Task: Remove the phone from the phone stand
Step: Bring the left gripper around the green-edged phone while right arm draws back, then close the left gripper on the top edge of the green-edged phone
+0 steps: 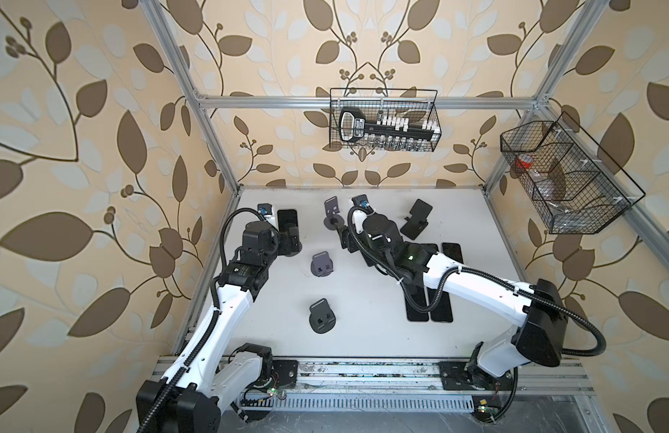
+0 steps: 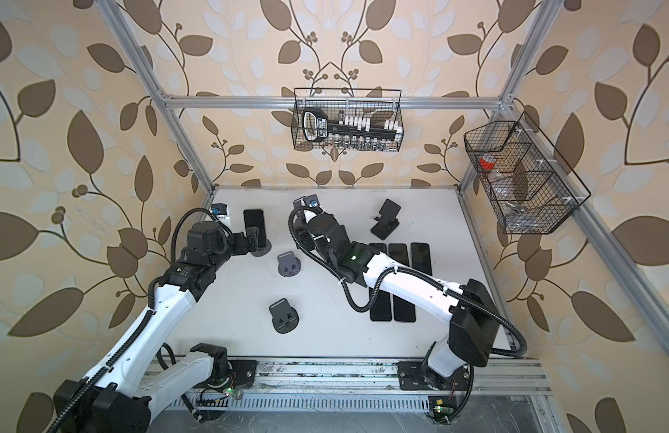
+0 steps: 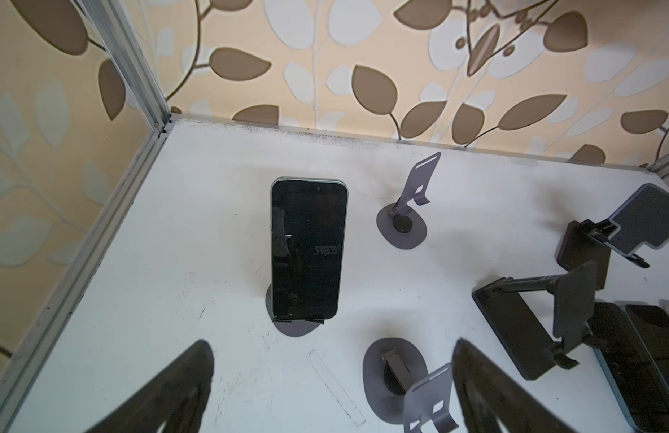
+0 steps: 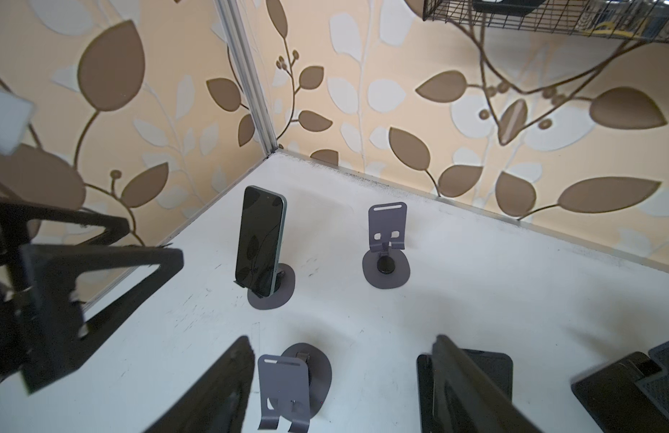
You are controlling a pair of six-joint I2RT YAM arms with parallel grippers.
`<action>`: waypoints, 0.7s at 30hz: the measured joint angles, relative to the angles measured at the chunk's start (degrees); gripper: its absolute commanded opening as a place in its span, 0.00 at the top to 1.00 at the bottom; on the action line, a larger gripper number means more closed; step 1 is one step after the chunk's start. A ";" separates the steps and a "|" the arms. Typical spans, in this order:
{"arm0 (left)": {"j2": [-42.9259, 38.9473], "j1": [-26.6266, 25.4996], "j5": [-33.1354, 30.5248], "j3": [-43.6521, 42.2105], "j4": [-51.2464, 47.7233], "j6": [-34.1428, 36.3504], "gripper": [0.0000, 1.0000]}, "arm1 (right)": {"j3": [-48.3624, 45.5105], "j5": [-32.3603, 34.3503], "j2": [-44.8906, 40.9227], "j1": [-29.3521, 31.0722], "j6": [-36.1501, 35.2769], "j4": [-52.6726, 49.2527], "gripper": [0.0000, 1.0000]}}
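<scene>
Black phone on phone stand, unlifted; left gripper spread, empty, near phone; right gripper spread, empty.

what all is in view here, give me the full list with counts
phone: one, black, upright on a grey stand at the far left
grey stands: four, round bases; one holds the phone, three empty, from far middle to near middle
black folding stands: two, empty, right of the far middle
flat phones: at least five, black, lying in rows at the right, partly under the right arm
wire baskets: two, black, one on the back rail, one on the right rail
table: one, white
left gripper: one, black, open, facing the phone, not touching it
right gripper: one, black, open, holding nothing, above the table near the far middle
</scene>
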 measured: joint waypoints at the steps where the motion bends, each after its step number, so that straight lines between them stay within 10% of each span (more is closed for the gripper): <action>1: 0.57 0.72 0.90 0.00 0.74 0.04 0.01 | -0.68 -0.94 -0.74 -0.35 -0.50 0.11 0.24; 21: 13.99 9.86 14.53 0.20 10.16 2.82 0.01 | -12.22 -12.72 -9.66 -4.00 1.36 3.19 0.24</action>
